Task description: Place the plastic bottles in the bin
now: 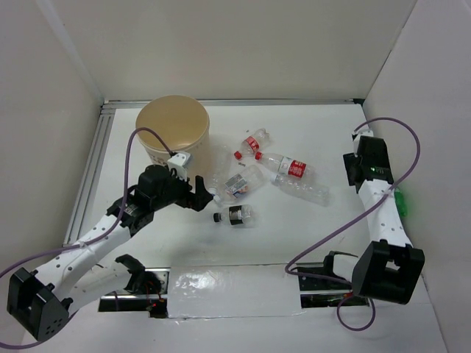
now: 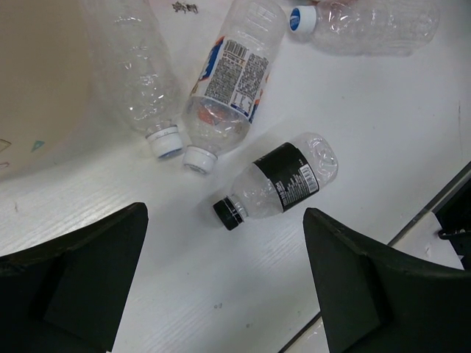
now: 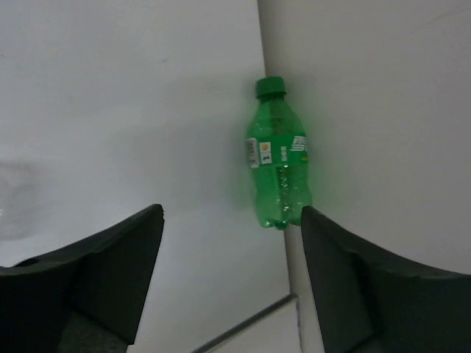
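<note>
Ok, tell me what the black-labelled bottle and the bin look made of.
Black-labelled bottle: thin clear plastic, glossy and see-through, with dented walls. Its black cap is opaque, likely a harder plastic. Bin: probably paper or card, matt tan with no shine, though the view leaves that open.

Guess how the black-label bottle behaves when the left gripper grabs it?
Probably very light: the black-label bottle looks empty. Lying on its side, round-bodied, it may roll if nudged. Thin clear plastic likely buckles under a firm squeeze.
</note>
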Robot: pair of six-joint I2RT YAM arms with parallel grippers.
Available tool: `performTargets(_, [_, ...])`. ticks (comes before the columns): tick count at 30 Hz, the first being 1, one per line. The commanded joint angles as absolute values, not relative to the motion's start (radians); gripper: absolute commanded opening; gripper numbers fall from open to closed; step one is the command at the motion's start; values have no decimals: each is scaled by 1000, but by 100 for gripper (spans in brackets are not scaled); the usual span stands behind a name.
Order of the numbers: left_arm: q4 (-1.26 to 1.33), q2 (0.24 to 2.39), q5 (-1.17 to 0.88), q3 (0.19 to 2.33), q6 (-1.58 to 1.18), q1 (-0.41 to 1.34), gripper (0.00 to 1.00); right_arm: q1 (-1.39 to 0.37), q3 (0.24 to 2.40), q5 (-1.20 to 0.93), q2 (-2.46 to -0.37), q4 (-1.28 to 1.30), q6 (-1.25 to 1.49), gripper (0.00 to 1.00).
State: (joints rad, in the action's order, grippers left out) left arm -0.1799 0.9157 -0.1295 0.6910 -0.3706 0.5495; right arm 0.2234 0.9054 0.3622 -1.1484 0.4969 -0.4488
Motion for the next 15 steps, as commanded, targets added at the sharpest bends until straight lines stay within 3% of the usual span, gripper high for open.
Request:
performTargets(1, [-153,923,-124,684,-370,572,100,229,948,524,-1172,459,-445,84])
performTargets(15, [-163,980,-115,703,-379,600,100,330,762,687,-1281,281,-537,89])
